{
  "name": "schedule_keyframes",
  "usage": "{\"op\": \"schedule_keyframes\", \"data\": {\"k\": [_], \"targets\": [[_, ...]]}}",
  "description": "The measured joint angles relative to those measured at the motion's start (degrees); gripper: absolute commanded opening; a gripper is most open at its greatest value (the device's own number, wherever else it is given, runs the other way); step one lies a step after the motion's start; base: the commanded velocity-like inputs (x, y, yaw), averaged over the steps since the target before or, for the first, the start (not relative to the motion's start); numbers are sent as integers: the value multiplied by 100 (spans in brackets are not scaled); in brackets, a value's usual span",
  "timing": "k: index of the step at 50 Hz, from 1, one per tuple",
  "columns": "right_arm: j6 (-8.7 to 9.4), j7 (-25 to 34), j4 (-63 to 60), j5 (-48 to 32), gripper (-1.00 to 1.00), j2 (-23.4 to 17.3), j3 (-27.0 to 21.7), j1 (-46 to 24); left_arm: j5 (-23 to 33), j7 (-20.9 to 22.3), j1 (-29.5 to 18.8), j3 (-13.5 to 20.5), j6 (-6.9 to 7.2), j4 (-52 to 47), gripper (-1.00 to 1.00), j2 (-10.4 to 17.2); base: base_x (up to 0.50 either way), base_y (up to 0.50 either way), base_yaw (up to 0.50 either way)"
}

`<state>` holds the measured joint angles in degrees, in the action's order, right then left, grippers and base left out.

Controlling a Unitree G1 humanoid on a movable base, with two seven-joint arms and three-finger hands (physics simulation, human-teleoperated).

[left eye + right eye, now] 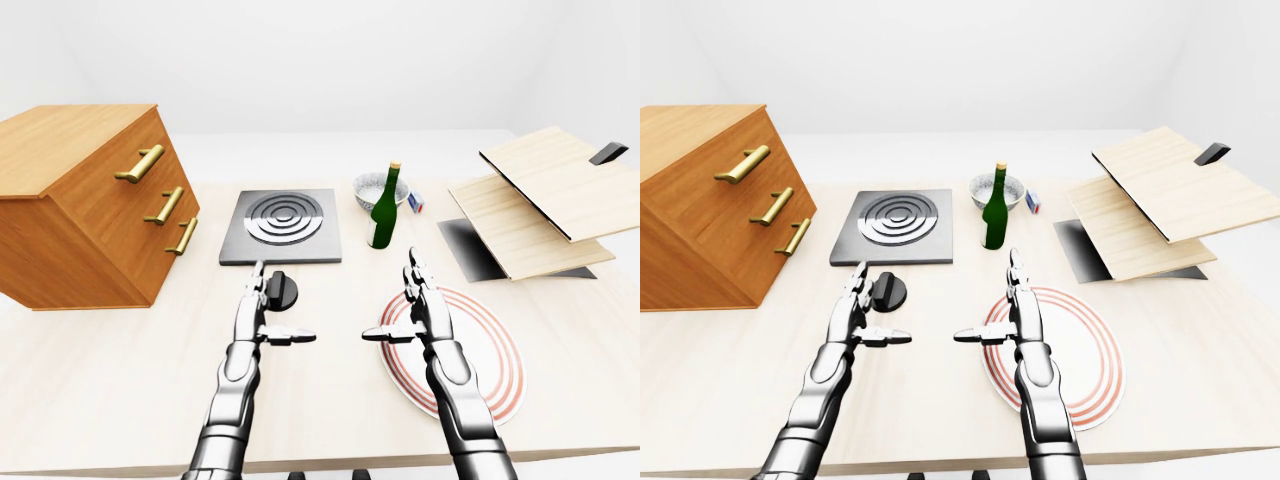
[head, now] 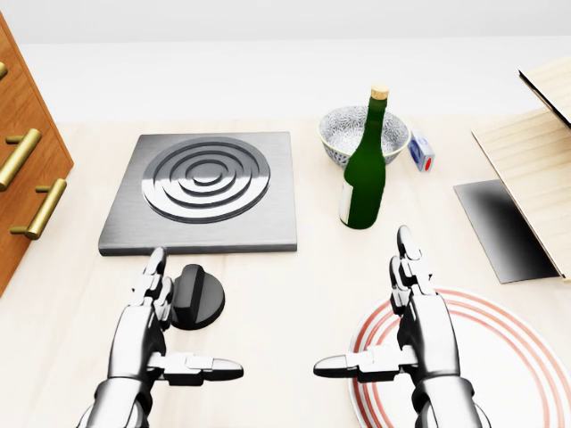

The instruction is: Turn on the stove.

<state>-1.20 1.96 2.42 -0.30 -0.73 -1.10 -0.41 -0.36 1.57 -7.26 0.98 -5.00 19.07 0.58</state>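
Observation:
The stove point(image 2: 204, 192) is a flat grey square plate with dark concentric rings, lying on the wooden table. Its round black knob point(image 2: 197, 299) sits on the table just below the plate's lower edge. My left hand point(image 2: 159, 321) is open, fingers straight and thumb out to the right, right beside the knob on its left. My right hand point(image 2: 406, 316) is open too, fingers straight, thumb out to the left, hovering over the left rim of a red-ringed plate point(image 2: 508, 374). Neither hand holds anything.
A green bottle point(image 2: 366, 169) stands upright right of the stove, with a patterned bowl point(image 2: 350, 132) and a small blue-red item point(image 2: 422, 152) behind it. A wooden drawer chest point(image 1: 85, 200) stands at the left. Stacked wooden boards point(image 1: 550, 205) lie at the right.

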Motion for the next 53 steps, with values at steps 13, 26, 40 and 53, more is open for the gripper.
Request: {"op": "schedule_keyframes", "data": {"k": [13, 26, 40, 53], "targets": [[-38, -19, 130, 6, 100, -10, -22, -75, 82, -36, -99, -51, 0, 317, 100, -35, 0, 0, 0], [-49, -32, 168, 3, 100, -10, -20, -98, 116, -24, 7, -101, 56, 175, 100, -68, 0, 0, 0], [27, 43, 164, 57, 100, -9, -10, -100, 450, 226, 271, -256, 566, -294, 100, -43, 0, 0, 0], [47, 64, 149, 60, 100, -2, 7, -84, 324, 409, 217, -296, 458, -112, 100, -138, 0, 0, 0]]}}
